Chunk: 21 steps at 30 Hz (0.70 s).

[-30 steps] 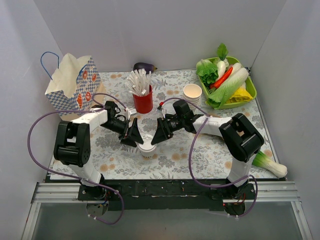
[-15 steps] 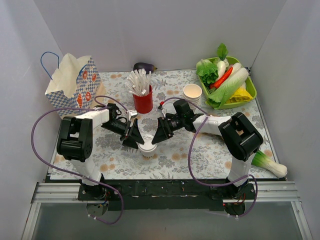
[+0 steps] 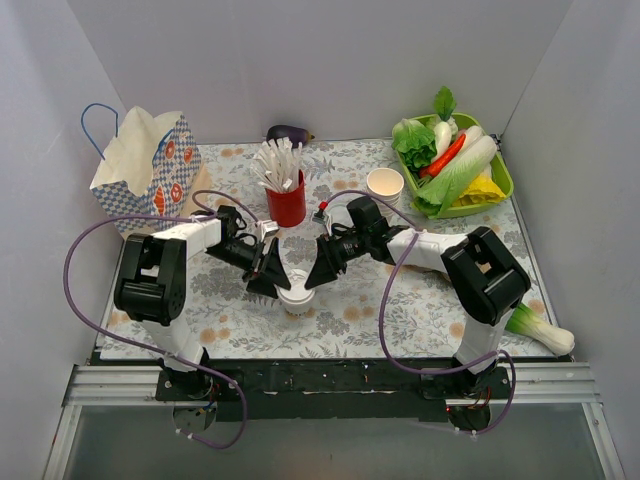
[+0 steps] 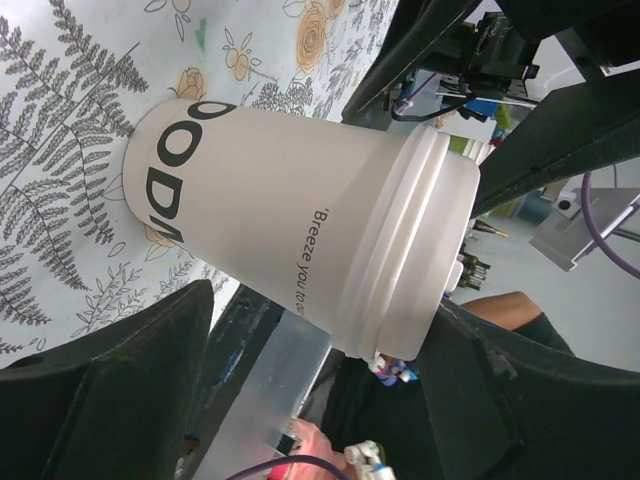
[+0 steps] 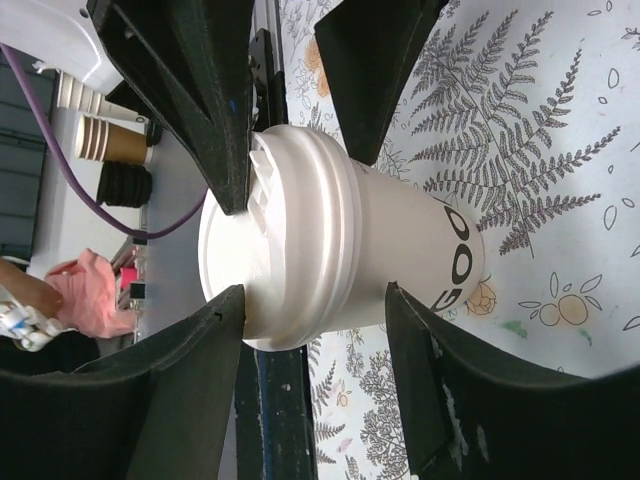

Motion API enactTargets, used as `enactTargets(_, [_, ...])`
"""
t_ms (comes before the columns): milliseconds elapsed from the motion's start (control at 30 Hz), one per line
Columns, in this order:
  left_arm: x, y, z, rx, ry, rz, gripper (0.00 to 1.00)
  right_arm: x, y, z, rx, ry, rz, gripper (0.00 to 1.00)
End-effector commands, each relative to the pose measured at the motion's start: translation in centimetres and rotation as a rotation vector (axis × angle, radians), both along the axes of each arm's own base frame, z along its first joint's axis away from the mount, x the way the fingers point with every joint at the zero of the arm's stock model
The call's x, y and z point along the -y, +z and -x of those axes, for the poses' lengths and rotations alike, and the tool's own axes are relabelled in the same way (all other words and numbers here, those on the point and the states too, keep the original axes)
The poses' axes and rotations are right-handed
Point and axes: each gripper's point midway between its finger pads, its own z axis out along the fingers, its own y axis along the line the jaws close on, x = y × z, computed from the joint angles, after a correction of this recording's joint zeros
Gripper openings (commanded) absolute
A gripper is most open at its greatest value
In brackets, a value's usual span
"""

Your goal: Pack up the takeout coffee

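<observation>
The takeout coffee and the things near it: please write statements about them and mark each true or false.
1. The takeout coffee stands upright on the table, lid on. True.
2. The takeout coffee is inside the paper bag. False: it stands between the left gripper and the right gripper; the bag is at the rear left.
3. The red cup holds white sticks. True.
4. The eggplant lies in the green tray. False: it lies on the table behind the red cup.

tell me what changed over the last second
The left gripper edged right, closer to the lidded coffee cup. The right gripper barely shifted. The cup stands where it was between both grippers; the red cup and paper bag stayed. Grip unclear.
</observation>
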Motion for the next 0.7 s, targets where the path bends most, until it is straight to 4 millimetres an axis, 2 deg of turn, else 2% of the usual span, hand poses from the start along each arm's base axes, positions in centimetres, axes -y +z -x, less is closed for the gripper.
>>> enactTargets(0, [-1.8,-3.2,-1.4,0.208,-0.059,-0.168,0.79,1.3,-3.2,0.0,0.087,-0.007,0.059,0.64])
enactTargets(133, [-0.9,1.1,-1.4,0.352,-0.081,-0.045,0.87,0.9,-1.3,0.3,0.07,0.018,0.01,0.66])
enactTargets(200, [-0.9,1.7,-1.1,0.374,-0.092,-0.03,0.88,0.9,-0.8,0.3,0.078,0.021,0.002,0.66])
enactTargets(367, [-0.5,2.6,-1.1,0.365,-0.124,0.018,0.86,0.8,0.1,0.3,0.089,0.033,-0.018,0.7])
enactTargets(433, [-0.2,3.3,-0.3,0.34,-0.143,0.071,0.86,0.7,0.9,0.5,0.082,0.051,-0.036,0.73])
enactTargets(667, [0.9,2.5,0.7,0.267,-0.2,0.125,0.81,0.6,2.0,1.0,0.041,0.074,-0.068,0.77])
